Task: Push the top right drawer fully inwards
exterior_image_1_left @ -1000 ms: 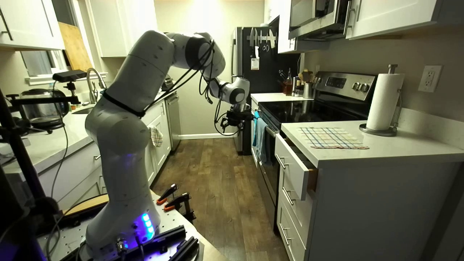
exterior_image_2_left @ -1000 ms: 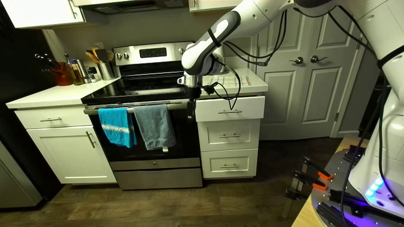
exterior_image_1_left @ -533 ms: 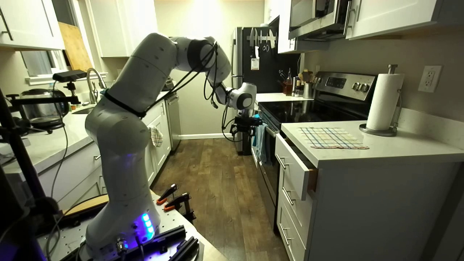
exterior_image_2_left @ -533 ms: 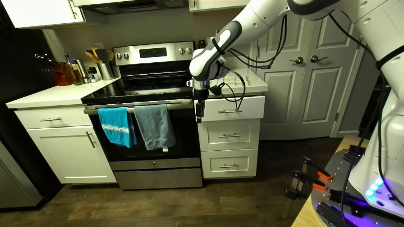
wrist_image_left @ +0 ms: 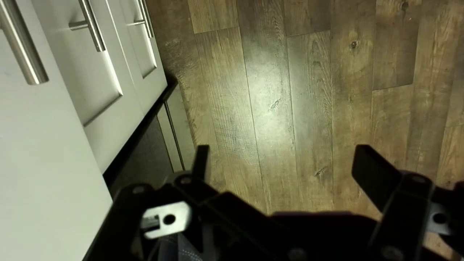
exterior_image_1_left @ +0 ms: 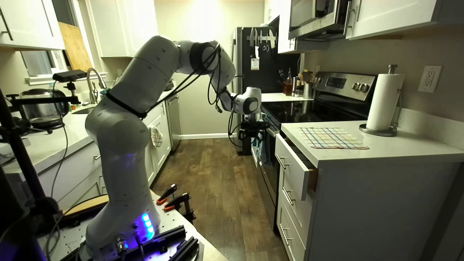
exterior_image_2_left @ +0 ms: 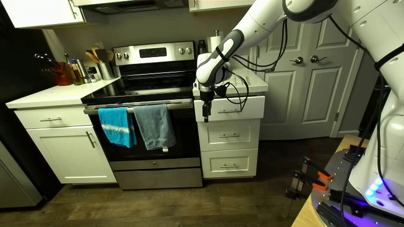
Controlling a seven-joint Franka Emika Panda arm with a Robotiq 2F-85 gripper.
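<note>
Change at the jaws: Over the last second my jaws have travelled from before the edge of the stainless electric range [exterior_image_2_left: 148, 86] to the range-side end of the top right drawer [exterior_image_1_left: 294, 167].
Change at the drawer: None found; it stands out by the same amount.
Meaning for the push: I judge this to be the approach, with the inward stroke not yet begun.
Drawer position: Partly out. Its front stands proud of the middle drawer [exterior_image_2_left: 229, 140] and bottom drawer [exterior_image_2_left: 229, 160], and a brown wood side [exterior_image_1_left: 312, 180] is exposed behind it.
Jaws: Spread well apart, pointing down, holding nothing; the wrist view shows wood-plank floor [wrist_image_left: 272, 108] between them.
Drawer relative to jaws: The front fills the lower left of the wrist view, just beside the jaw on that side. Its bar handle [wrist_image_left: 22, 43] lies away toward the upper left corner, apart from both jaws.
Contact: Not confirmed. I cannot tell from any view whether a gap remains.
Next move, in my opinion: Advance along the front toward its middle, then press straight inward.
Hazard: Pressure at the range-side end alone could skew the drawer; spread jaws could also hook the bar handle.
</note>
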